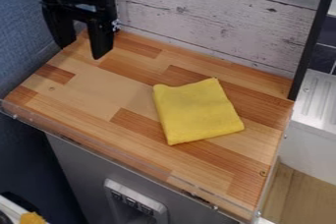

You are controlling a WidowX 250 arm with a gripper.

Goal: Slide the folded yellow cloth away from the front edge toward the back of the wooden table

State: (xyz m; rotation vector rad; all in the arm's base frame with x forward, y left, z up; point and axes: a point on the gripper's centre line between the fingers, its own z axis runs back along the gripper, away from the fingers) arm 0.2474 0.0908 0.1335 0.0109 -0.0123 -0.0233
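Gripper (82, 51) above worktop's (92, 83) upper-left corner, fingers spread, released. Folded yellow cloth (197, 112) flat, right of centre, inside all edges; stretch of bare wood separates it from gripper. Plank wall (216, 16) bounds back edge; transparent lip (98, 147) along front.

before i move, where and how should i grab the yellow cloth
The yellow cloth lies folded flat on the wooden top, so the corner nearest the open claw is probably the best part to pinch, coming down from above, since nothing on it stands up.
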